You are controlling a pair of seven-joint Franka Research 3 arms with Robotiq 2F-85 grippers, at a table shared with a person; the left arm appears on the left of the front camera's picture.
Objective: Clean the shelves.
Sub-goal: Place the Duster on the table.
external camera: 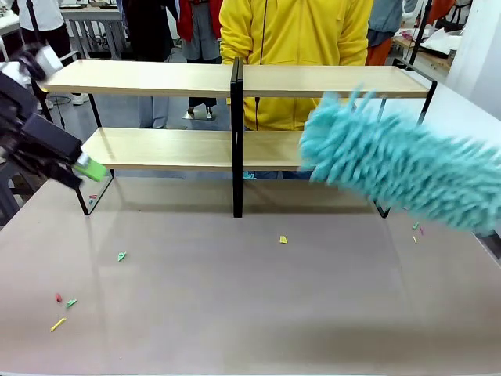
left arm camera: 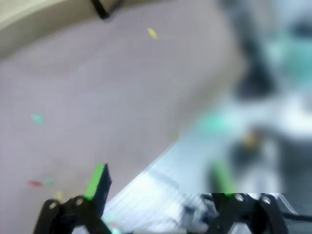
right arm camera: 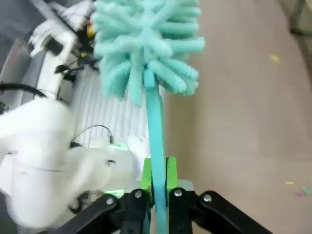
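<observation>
Across the far half of the counter [external camera: 250, 313] your shelves [external camera: 164, 78] stand. The teal duster [external camera: 391, 160] hangs blurred before their right end; swing hard and you could rock the rack. Your right gripper [right arm camera: 158, 183] has its fingers clenched on the thin handle, which might twist. Your left gripper [left arm camera: 158, 183] stands released, fingers apart; paper scraps [external camera: 121, 255] may scatter.

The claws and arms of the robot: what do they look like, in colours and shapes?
The right claw has black metal linkages with silver bolts and bright green pads. The left claw is built the same: black links and green pads on its fingers. Behind the right claw, a rounded white arm casing carries a thin black cable.
</observation>
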